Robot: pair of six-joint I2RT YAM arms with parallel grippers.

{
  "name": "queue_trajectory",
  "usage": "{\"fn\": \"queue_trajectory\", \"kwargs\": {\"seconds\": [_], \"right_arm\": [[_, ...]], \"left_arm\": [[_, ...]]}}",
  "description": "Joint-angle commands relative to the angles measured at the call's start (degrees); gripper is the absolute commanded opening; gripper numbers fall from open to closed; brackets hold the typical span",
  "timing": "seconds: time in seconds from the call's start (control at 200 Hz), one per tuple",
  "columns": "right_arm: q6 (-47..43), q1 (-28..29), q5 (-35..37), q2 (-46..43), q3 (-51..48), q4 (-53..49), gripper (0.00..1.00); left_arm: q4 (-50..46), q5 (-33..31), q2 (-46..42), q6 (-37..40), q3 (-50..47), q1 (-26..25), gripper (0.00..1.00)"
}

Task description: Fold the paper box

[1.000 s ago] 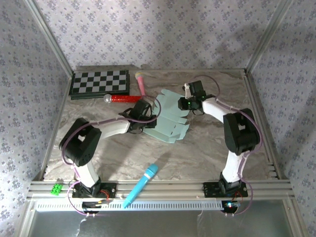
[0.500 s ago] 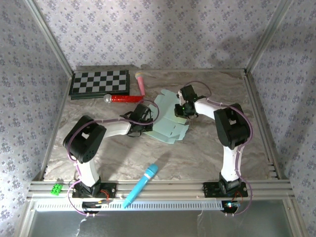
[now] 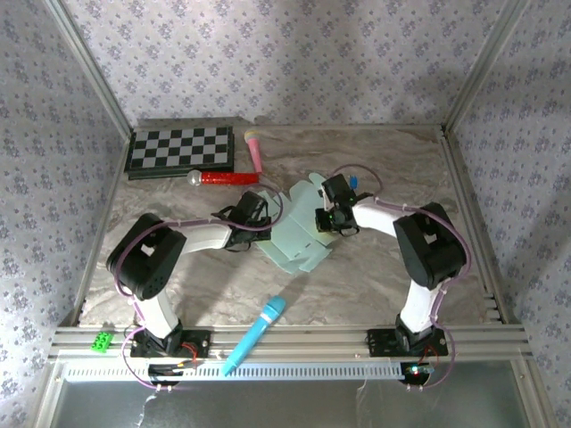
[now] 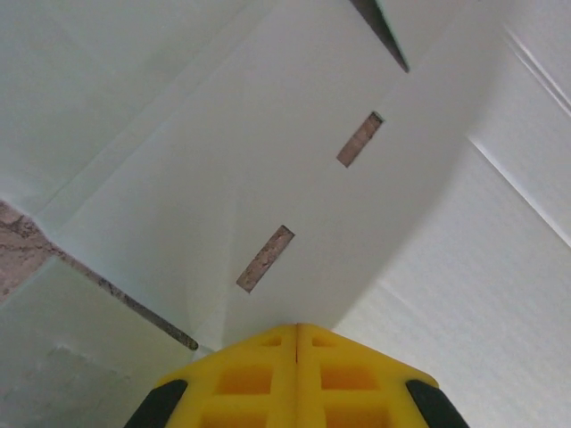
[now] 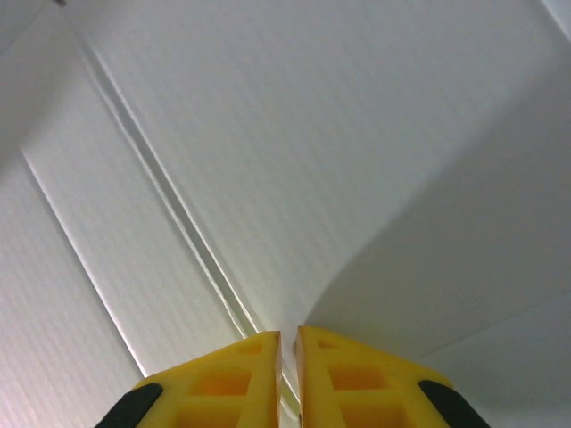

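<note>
The left end effector (image 4: 296, 330) is shut just over the flat card of the paper box (image 3: 302, 239), its yellow fingers (image 4: 250, 374) pressed together just beside two slots (image 4: 266, 259) in the card. The right end effector (image 5: 287, 337) is partly open over the paper box (a thin edge runs between its fingers), at the right side. The paper box lies partly folded mid-worktop (image 3: 375, 160), between both arms. At the far left sit a chessboard (image 3: 181, 150) and a red microphone (image 3: 223, 177). A blue microphone (image 3: 260, 330) lies at the near edge.

Lab test rig: alu frame (image 3: 285, 340), wallpaper walls (image 3: 285, 53)
</note>
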Motion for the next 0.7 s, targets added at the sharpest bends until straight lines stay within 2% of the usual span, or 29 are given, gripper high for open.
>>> {"fn": "queue_trajectory", "kwargs": {"seconds": [0.0, 0.26, 0.39, 0.53, 0.695], "right_arm": [[2.99, 1.37, 2.39, -2.37, -3.91, -3.02, 0.15], [4.26, 2.99, 0.67, -8.11, -7.46, -2.83, 0.16], [4.44, 3.03, 0.73, -12.78, -7.37, -3.68, 0.17], [4.78, -0.65, -1.23, -16.82, -6.7, -4.47, 0.17], [0.92, -7.28, -4.11, -14.56, -4.2, -5.1, 0.15]], "left_arm": [[-2.49, 1.19, 3.77, 2.64, 2.47, 0.63, 0.0], [-5.03, 5.77, 11.24, 6.54, 13.28, 2.12, 0.0], [-9.11, 7.58, 11.61, 8.6, 18.36, 2.56, 0.0], [-11.37, 8.94, 7.24, 8.83, 19.61, 2.07, 0.09], [-13.65, 8.26, 1.95, 7.79, 18.5, -0.37, 0.22]]}}
